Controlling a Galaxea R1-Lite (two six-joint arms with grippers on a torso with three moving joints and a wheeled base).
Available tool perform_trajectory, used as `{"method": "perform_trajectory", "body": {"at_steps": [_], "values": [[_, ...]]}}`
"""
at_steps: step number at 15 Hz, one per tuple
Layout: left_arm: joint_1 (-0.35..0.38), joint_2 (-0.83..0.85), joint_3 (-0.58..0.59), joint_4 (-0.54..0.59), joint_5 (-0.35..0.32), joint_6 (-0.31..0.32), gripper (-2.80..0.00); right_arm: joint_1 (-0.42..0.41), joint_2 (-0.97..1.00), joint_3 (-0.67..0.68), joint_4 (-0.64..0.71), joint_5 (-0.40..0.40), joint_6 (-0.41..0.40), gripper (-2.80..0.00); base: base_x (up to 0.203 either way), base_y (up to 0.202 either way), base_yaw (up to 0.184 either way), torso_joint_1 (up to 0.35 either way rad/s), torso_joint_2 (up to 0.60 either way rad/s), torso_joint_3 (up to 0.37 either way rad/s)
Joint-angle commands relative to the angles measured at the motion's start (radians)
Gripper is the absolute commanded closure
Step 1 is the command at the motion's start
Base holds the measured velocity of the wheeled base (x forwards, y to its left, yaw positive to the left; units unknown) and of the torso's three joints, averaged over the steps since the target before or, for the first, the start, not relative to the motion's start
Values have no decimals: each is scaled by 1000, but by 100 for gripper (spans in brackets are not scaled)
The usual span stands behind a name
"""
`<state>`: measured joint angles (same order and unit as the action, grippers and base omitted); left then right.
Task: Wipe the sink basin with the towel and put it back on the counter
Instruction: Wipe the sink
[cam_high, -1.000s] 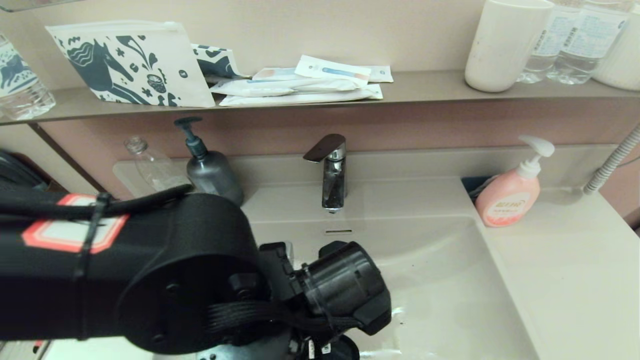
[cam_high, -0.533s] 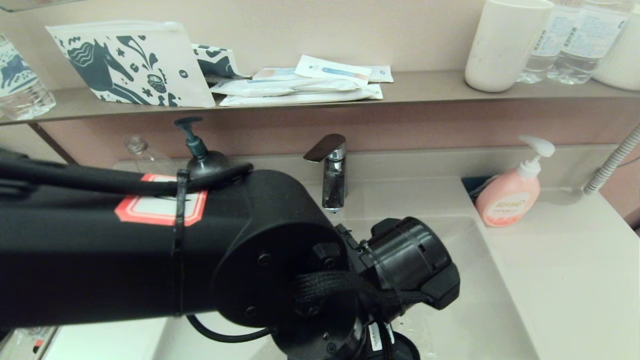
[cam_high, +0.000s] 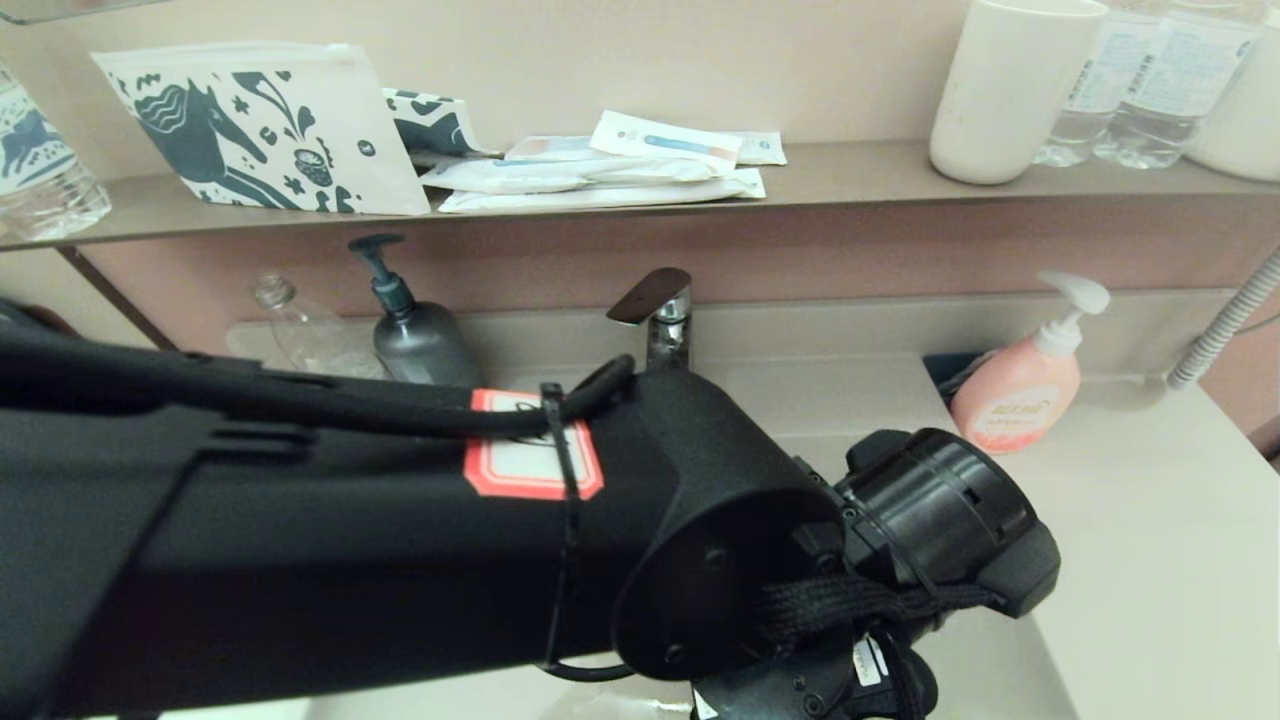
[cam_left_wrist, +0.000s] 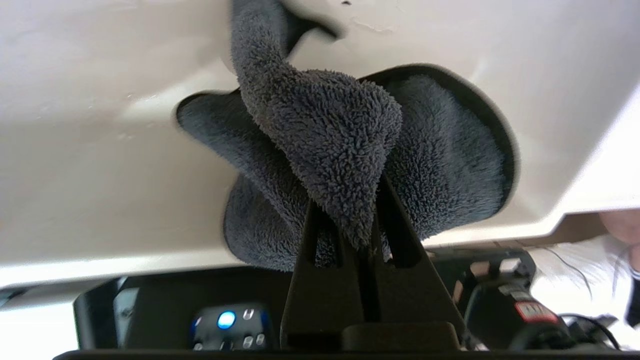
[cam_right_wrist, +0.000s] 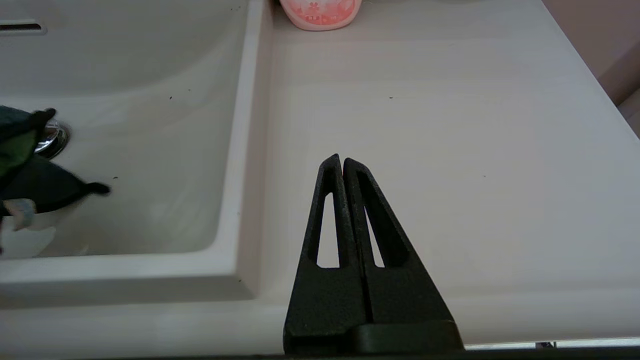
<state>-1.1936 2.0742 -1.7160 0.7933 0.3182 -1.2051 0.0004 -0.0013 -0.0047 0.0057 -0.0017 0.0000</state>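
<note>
The dark grey towel (cam_left_wrist: 325, 135) lies bunched against the off-white sink basin (cam_left_wrist: 100, 150), with a fold of it pinched in my left gripper (cam_left_wrist: 350, 220), which is shut on it. In the head view my left arm (cam_high: 400, 540) stretches across the basin and hides the gripper and the towel. The right wrist view shows the towel (cam_right_wrist: 30, 182), with a bit of green trim, next to the chrome drain plug (cam_right_wrist: 52, 140). My right gripper (cam_right_wrist: 341, 160) is shut with nothing in it and hovers over the counter (cam_right_wrist: 425, 100) right of the basin.
The faucet (cam_high: 665, 320) stands behind the arm. A pink soap dispenser (cam_high: 1020, 390) is on the counter's back right, and a dark pump bottle (cam_high: 415, 335) and a clear bottle (cam_high: 300, 330) at back left. The wall shelf (cam_high: 850, 170) holds a cup, pouches and bottles.
My left arm has swept to the right across the basin with the towel. It now covers the faucet's base and the overflow slot in the head view.
</note>
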Motion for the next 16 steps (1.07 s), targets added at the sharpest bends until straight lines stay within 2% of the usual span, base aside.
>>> {"method": "perform_trajectory", "body": {"at_steps": [1,3,6,11,16], "values": [[-11,53,20,-29,13,-16,0,0,1,0,0,0,0,0,0,0,0,0,0,0],[-13,104,32,-93,46,-29,0,1,1,0,0,0,0,0,0,0,0,0,0,0],[-35,178,27,-107,92,-31,0,0,1,0,0,0,0,0,0,0,0,0,0,0],[-37,265,11,-134,99,-11,0,1,1,0,0,0,0,0,0,0,0,0,0,0],[-35,349,-91,-130,102,-4,0,0,1,0,0,0,0,0,0,0,0,0,0,0]]}}
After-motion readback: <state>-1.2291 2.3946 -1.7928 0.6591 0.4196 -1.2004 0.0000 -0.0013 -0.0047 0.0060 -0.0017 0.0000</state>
